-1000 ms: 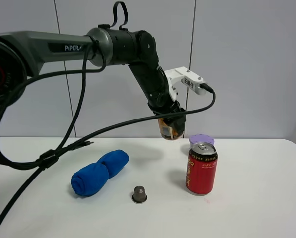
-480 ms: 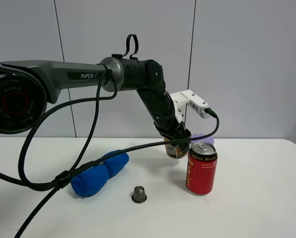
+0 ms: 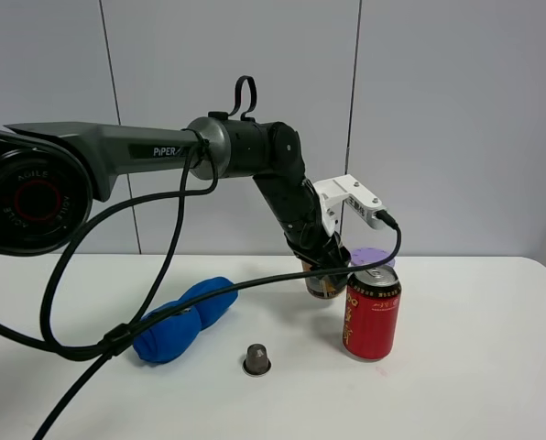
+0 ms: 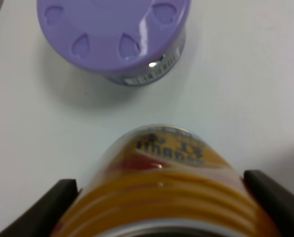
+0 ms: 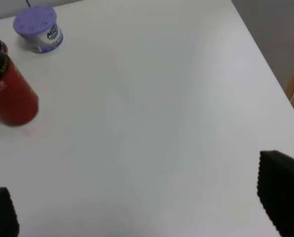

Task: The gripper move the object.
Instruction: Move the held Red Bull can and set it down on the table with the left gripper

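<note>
My left gripper (image 3: 325,268) is shut on the small gold can (image 3: 320,285) and holds it upright, low at the white table (image 3: 475,367), just behind and left of the red can (image 3: 372,313). Whether the can touches the table I cannot tell. In the left wrist view the gold can (image 4: 162,197) fills the space between the fingers of the left gripper (image 4: 159,183). My right gripper (image 5: 142,207) is open and empty above bare table; it does not show in the exterior high view.
A purple-lidded tub (image 3: 372,258) stands behind the red can, to the right of the gold can, also in the left wrist view (image 4: 115,37) and the right wrist view (image 5: 38,27). A blue rolled cloth (image 3: 183,318) and a small grey capsule (image 3: 257,358) lie to the left. The red can shows in the right wrist view (image 5: 9,91).
My left arm has lowered the gold can from well above the table down to table level behind the red can. The other things have not moved.
</note>
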